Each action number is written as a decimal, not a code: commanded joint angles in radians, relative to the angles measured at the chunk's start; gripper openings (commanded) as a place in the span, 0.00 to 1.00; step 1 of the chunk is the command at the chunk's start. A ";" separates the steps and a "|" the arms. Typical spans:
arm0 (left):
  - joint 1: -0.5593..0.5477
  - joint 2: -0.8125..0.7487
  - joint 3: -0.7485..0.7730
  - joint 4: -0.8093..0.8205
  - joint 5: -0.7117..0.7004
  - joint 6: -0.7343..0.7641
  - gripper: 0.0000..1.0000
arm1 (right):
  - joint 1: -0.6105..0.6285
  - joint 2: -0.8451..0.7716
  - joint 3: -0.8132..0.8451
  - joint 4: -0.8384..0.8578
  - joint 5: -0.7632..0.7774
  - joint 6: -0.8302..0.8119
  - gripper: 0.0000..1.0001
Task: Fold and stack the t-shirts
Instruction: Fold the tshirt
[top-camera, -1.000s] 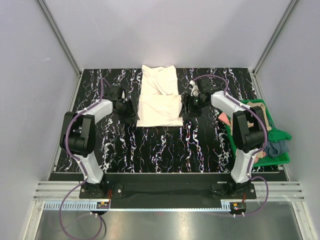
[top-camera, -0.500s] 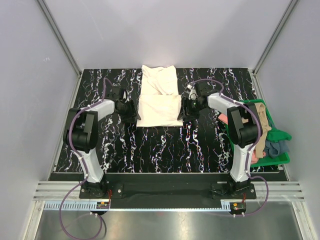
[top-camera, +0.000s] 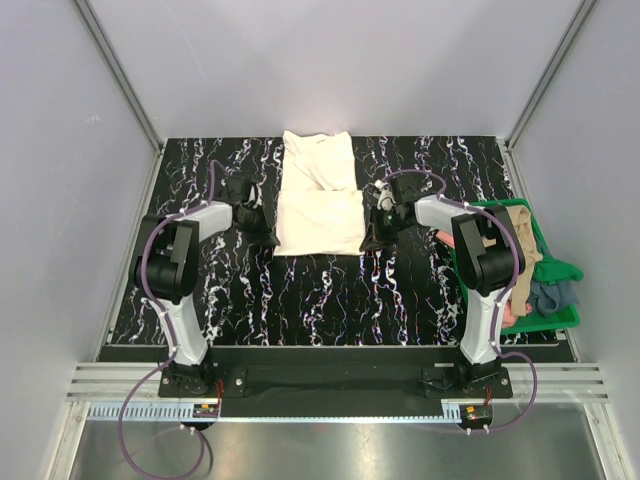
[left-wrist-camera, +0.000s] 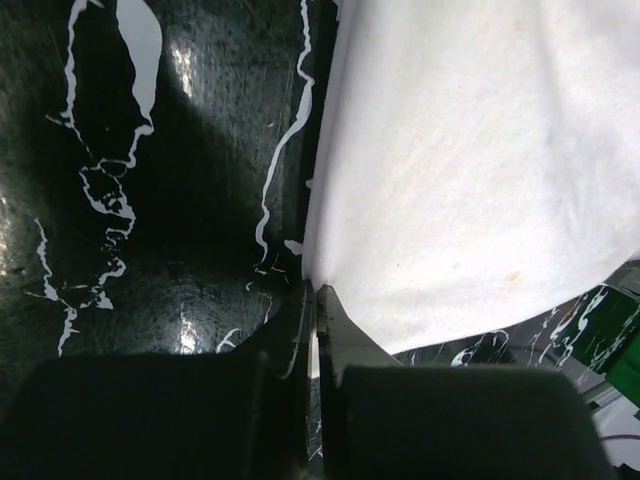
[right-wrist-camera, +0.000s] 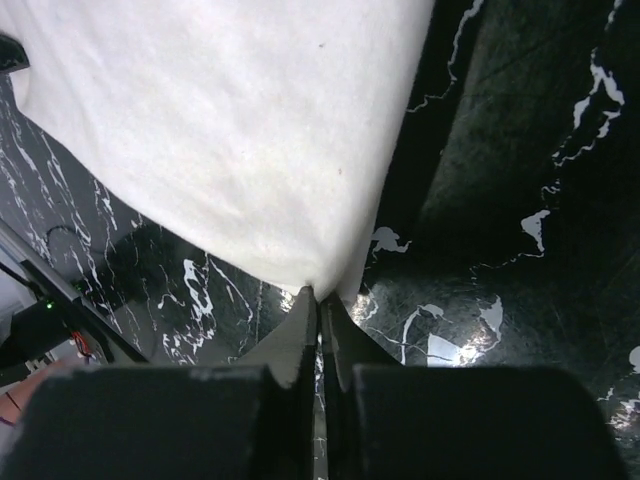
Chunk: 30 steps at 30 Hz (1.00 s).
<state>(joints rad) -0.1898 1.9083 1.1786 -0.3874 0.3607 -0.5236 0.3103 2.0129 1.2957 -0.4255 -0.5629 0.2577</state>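
A large cream t-shirt (top-camera: 318, 215) lies partly folded at the table's back middle, its near half a neat rectangle. My left gripper (top-camera: 268, 236) sits low at that rectangle's near left corner. In the left wrist view its jaws (left-wrist-camera: 312, 295) are shut, with the edge of the cream cloth (left-wrist-camera: 470, 150) pinched at their tips. My right gripper (top-camera: 371, 238) is at the near right corner. Its jaws (right-wrist-camera: 320, 298) are shut on the cloth's corner (right-wrist-camera: 230, 130). Tan (top-camera: 520, 225), salmon-pink (top-camera: 445, 233) and grey-blue (top-camera: 550, 297) t-shirts lie bunched at the right.
A green plastic bin (top-camera: 565, 270) at the table's right edge holds the bunched shirts, close behind my right arm. The black marbled table (top-camera: 330, 290) shows bare between the cream shirt and the arm bases. Grey walls close in on three sides.
Both grippers slid toward the near corners of the cream t-shirt and went from open to shut on its edge.
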 joint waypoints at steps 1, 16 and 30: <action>-0.008 -0.058 -0.059 0.002 -0.069 -0.038 0.00 | -0.002 -0.063 -0.041 0.031 0.024 0.026 0.00; -0.131 -0.317 -0.341 0.004 -0.232 -0.111 0.00 | 0.021 -0.319 -0.397 0.060 0.109 0.130 0.00; -0.174 -0.515 -0.465 -0.019 -0.267 -0.122 0.40 | 0.046 -0.569 -0.509 0.021 0.136 0.177 0.38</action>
<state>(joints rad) -0.3580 1.4395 0.7212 -0.3985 0.1600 -0.6487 0.3588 1.5040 0.7662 -0.3756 -0.4591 0.4370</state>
